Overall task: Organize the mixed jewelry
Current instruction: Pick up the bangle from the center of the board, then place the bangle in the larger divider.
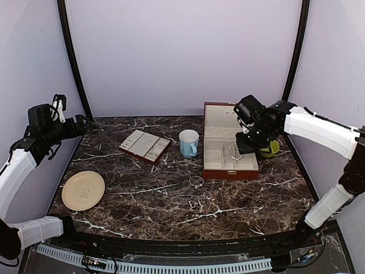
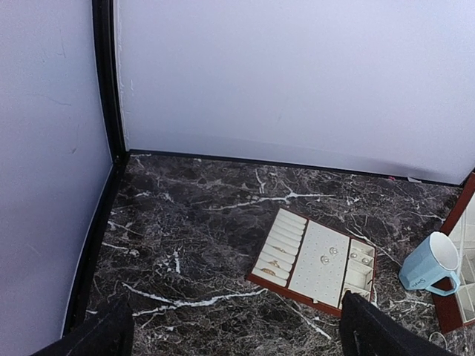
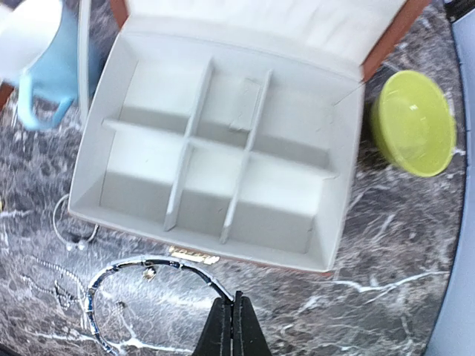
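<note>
Right pincer (image 3: pixel 231 319) pinches shut on a bangle (image 3: pixel 189 268), its lower arc cut off; left pincer (image 2: pixel 236 326) gapes wide.

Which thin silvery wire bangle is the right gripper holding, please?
The thicker-looking bangle pinched in the shut right gripper; the other bangle lies flat on the marble table.

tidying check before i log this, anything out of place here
Yes: a loose bangle and a fine chain lie on the marble table in front of the open box, whose compartments look empty. The right gripper is shut on a second bangle.
</note>
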Controlling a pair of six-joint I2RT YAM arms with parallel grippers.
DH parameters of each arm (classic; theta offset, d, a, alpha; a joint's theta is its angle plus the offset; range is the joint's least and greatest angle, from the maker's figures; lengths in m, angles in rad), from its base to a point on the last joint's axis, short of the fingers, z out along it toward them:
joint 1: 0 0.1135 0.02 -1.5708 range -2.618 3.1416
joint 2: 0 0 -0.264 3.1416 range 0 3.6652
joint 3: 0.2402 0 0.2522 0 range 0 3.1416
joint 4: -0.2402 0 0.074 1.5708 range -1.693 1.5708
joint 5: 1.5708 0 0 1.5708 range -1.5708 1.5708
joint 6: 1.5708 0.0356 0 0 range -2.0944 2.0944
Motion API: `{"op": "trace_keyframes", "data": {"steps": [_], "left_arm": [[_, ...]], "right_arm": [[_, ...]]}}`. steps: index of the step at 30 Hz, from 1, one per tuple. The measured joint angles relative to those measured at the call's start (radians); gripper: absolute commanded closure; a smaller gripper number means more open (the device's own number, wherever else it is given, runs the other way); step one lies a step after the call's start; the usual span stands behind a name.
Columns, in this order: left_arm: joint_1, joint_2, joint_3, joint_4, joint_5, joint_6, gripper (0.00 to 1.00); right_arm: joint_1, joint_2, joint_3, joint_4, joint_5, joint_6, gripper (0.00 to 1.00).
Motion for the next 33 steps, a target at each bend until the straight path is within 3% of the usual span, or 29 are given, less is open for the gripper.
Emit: {"op": "trace_keyframes", "data": {"steps": [12,33], "left_arm": [[0.000,-0.007,-0.004,0.000,-0.002,0.000,0.01],[0.000,-0.019,-0.004,0.000,0.005,0.000,0.01]], "right_arm": [[-0.086,0.265,0.245,-0.008,0.041,-0.110,1.00],[-0.048,0.480,0.261,0.362,0.118,-0.045,1.00]]}}
